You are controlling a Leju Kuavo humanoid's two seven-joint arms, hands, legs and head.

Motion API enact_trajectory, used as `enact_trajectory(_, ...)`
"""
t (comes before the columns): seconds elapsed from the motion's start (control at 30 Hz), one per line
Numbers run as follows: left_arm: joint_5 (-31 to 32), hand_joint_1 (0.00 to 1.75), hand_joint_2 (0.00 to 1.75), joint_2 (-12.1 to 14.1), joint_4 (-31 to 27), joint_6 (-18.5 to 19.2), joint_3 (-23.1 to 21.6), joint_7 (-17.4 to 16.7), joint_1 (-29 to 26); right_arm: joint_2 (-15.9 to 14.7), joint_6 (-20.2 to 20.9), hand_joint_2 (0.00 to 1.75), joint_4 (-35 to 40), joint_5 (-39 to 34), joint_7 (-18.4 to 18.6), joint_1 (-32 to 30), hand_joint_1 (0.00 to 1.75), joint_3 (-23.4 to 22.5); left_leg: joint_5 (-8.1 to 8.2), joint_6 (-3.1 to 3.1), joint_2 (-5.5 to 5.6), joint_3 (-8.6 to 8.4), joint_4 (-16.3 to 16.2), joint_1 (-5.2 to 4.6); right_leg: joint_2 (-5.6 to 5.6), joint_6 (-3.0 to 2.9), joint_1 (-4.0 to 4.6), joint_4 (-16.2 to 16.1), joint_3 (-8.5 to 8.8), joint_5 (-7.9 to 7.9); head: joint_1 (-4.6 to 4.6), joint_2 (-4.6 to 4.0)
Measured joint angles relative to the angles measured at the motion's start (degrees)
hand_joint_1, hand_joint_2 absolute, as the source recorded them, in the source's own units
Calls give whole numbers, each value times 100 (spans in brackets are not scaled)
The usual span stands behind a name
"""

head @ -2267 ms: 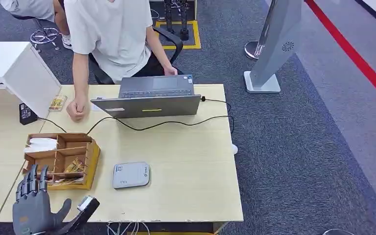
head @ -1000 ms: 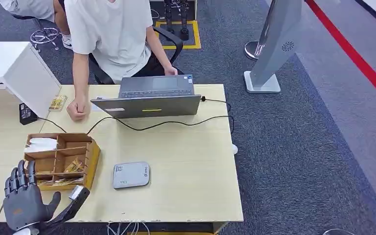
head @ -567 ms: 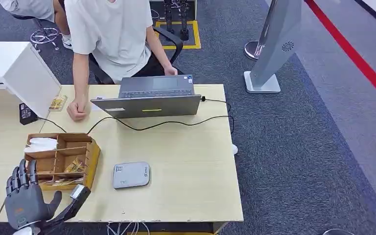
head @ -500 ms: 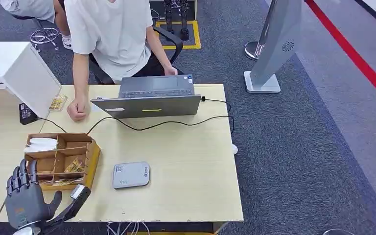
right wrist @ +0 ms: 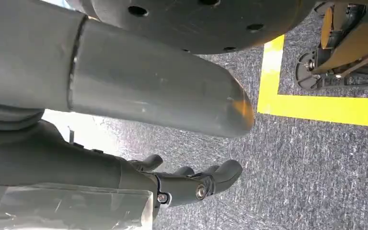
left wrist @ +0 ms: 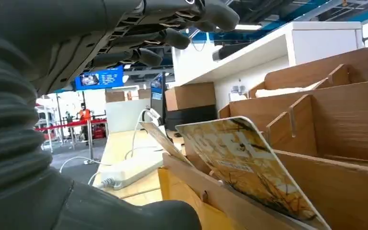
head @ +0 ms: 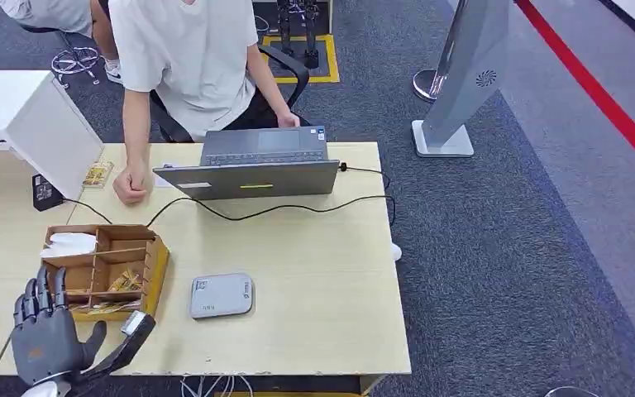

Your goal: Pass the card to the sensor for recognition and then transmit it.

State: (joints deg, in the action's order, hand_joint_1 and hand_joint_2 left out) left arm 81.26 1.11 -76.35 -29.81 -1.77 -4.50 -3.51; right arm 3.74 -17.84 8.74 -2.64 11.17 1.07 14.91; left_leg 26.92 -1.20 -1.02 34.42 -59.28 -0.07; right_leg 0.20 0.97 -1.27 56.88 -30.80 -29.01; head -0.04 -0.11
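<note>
A wooden divided box stands on the table's left part, with yellow printed cards in its front compartments. In the left wrist view two yellow cards lean in the box's front slot. My left hand hovers open at the table's near left corner, just in front of the box, with its fingers spread above the cards and the thumb below them. It touches nothing. The grey sensor pad lies flat right of the box. My right hand hangs empty over the carpet, fingers loosely bent.
A person sits behind the table with a fist on it, beside an open laptop whose black cable crosses the tabletop. A white cabinet and a black adapter stand at the far left. A white stand is on the carpet.
Over two seconds my left hand has drawn back a little to the left, off the box's near corner. In the last half second it has barely shifted. The cards lie as before.
</note>
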Motion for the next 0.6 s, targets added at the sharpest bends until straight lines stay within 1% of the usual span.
enact_trajectory(0.6,9,0,175,31,0,-11,-72,46,3,0,0,0,2,2,0,7,0,37,0,0,0,0,0,0,0,0,0,0,0,0,0,0)
